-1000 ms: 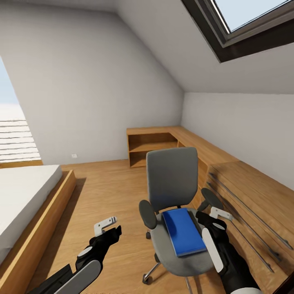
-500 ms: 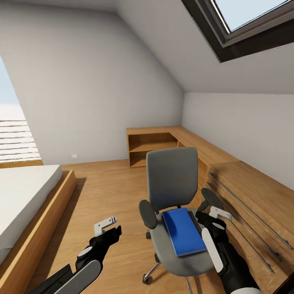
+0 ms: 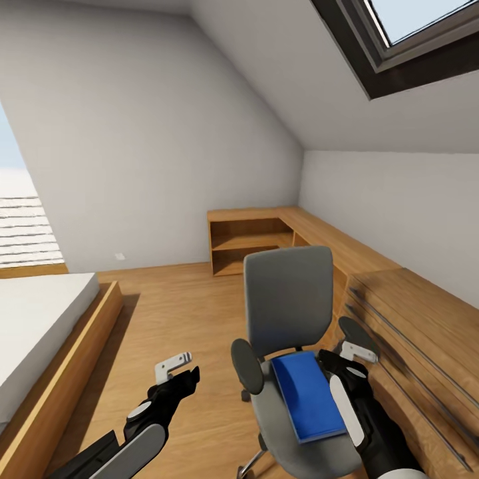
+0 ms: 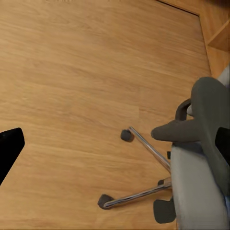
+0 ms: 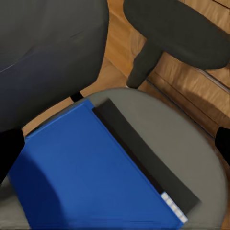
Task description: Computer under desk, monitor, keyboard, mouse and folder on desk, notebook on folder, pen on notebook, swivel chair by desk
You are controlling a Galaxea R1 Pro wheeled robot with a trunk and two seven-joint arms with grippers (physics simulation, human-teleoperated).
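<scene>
A grey swivel chair stands in front of me with a blue folder lying flat on its seat. My right gripper hangs open just above the folder's far right corner, beside the chair's right armrest. The right wrist view looks down on the folder and its dark spine strip, with the gripper open over it. My left gripper is open and holds nothing, out over the floor to the left of the chair. The left wrist view has the chair's wheeled base under that gripper.
A bed in a wooden frame runs along the left. A wooden shelf unit stands at the back wall and joins a low wooden counter along the right wall, close to the chair. Bare wood floor lies between bed and chair.
The whole picture has shifted: the camera has moved forward, so the chair and folder sit lower and nearer. Both arms keep the same pose, grippers open.
</scene>
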